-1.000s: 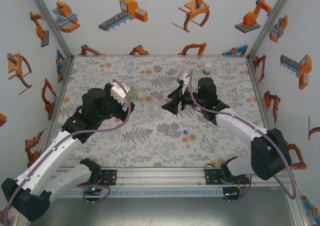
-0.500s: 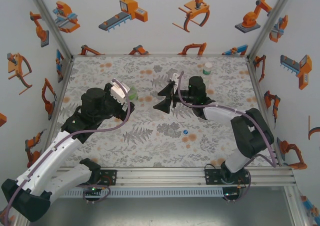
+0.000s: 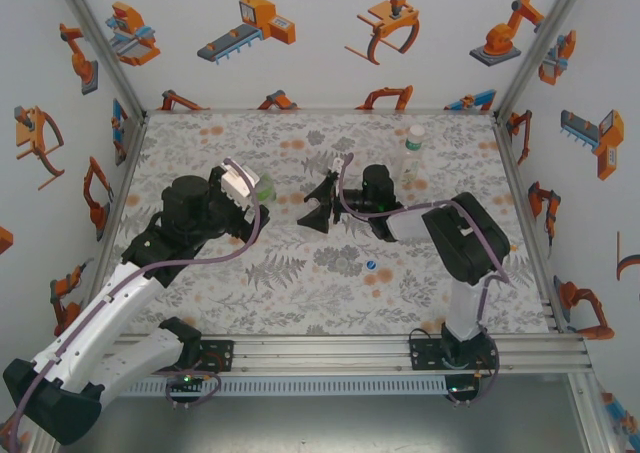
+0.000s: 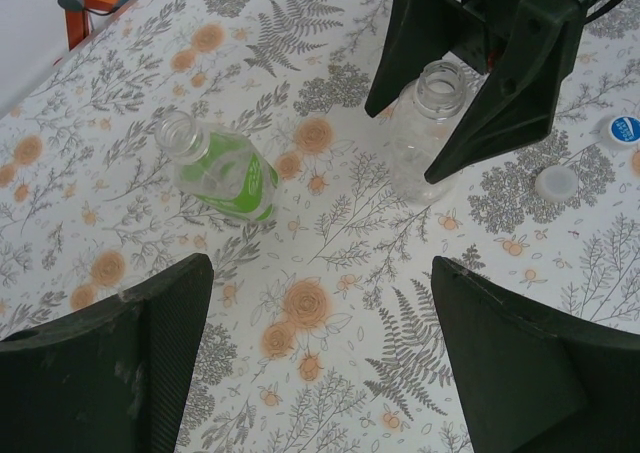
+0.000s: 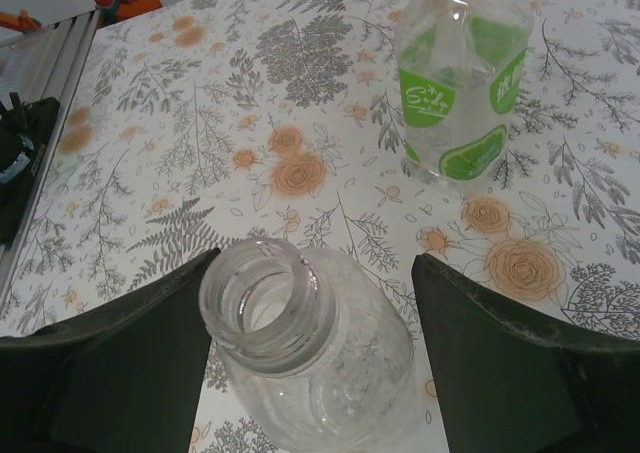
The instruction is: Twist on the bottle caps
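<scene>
Bottle caps lie loose on the bench [image 3: 250, 283]. The blue cap [image 3: 371, 265] sits low and centre in the top view, on the right arm's side, and a pale cap [image 4: 556, 182] lies near it at the right edge of the left wrist view. Beyond them the clear bottle [image 5: 300, 348] stands upright with its mouth bare, between the spread fingers of the right tool [image 5: 314, 273]. The fingers flank it but do not squeeze it. Further left, the green bottle [image 4: 225, 173] stands uncapped ahead of the left tool [image 4: 322, 268], which is also open and empty. The tall bottle [image 3: 413, 145] stands upper right. The caps lie behind the right tool's reach, but closing that tool on the clear bottle looks like the next need.
</scene>
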You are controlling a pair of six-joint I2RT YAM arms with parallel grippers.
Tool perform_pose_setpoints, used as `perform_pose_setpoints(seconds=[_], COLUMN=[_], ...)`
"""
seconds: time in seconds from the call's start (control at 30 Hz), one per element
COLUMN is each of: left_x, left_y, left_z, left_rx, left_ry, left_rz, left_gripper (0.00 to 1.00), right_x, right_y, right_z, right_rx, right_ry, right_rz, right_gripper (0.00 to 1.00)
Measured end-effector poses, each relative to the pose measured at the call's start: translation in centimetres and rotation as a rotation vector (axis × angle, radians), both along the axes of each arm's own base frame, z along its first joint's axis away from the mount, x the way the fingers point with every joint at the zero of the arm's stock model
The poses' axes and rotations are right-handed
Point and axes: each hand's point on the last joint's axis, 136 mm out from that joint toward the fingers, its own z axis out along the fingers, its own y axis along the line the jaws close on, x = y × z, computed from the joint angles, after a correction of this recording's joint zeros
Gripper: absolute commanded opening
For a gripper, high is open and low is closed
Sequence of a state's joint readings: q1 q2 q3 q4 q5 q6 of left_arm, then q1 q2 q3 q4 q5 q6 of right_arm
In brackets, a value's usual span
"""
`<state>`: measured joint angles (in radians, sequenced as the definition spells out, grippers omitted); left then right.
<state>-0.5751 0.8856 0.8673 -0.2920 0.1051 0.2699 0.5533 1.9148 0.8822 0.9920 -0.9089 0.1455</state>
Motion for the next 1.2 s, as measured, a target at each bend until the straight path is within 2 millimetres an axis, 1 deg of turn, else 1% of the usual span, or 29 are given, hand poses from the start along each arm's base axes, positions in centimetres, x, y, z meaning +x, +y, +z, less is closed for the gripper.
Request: perform_pose_setpoints(seconds=[0.2, 0.53, 0.63, 0.8, 0.87, 0.93, 1.2], left_x=[0.0, 0.0, -0.1, -0.5, -0.8, -1.3, -2.6], left_y=[0.0, 0.0, -0.1, -0.7, -1.1, -1.7, -4.0], left_z=[0.0, 0.0, -0.2, -0.4, -0.5, -0.5, 1.0], left_rx=[0.000, -0.001, -0.004, -0.023, -0.038, -0.064, -0.200], left_ry=[0.000, 0.001, 0.001, 0.007, 0.012, 0.016, -0.012], left_rz=[0.000, -0.001, -0.008, -0.044, -0.072, -0.109, -0.247], left_gripper=[0.82, 0.82, 0.82, 0.82, 0.82, 0.82, 0.84], right_x=[0.2, 0.2, 0.2, -0.1, -0.3, -0.7, -2.0], right_y=[0.1, 0.0, -0.1, -0.5, -0.7, -1.1, -3.6], right_z=[0.5, 0.7, 0.6, 1.3, 2.1, 3.7, 11.7], right_rx=[0.027, 0.038, 0.038, 0.043, 0.053, 0.072, 0.150], right_ry=[-0.021, -0.034, -0.036, -0.030, -0.032, -0.040, -0.108], right_rz=[-0.001, -0.009, -0.015, -0.036, -0.041, -0.046, -0.098], right_gripper=[0.63, 0.39, 0.35, 0.31, 0.30, 0.30, 0.28])
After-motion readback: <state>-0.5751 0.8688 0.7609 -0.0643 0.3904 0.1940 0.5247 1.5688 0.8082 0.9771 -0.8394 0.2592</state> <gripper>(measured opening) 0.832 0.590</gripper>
